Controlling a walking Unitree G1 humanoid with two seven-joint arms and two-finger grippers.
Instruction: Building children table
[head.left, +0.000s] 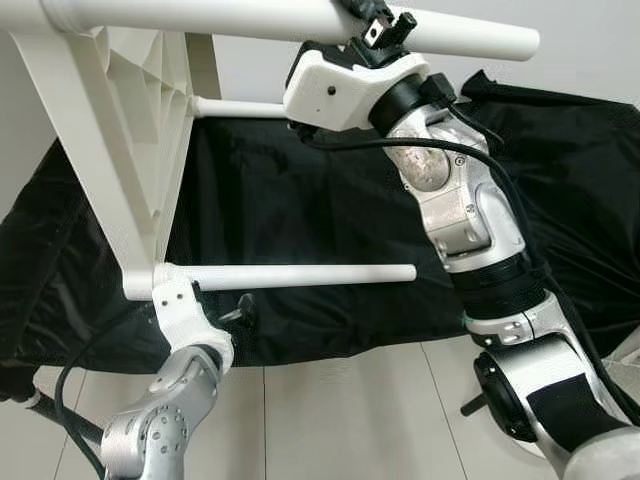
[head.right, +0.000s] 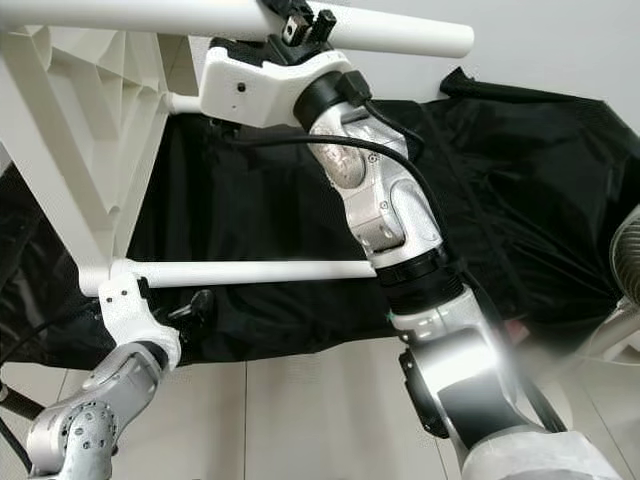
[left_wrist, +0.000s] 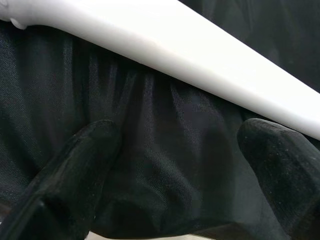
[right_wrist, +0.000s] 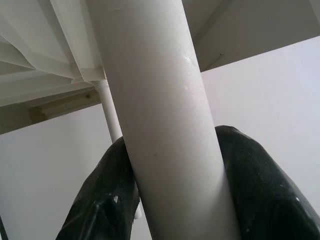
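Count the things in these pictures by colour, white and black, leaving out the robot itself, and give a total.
White: 4. The table top, the upper leg held by the right gripper, the lower leg and the far leg.
Black: 1. The black cloth on the work table.
Total: 5.

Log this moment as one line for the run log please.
right hand: shut on upper table leg | left hand: open, beside lower table leg | tabletop: on its side over black cloth
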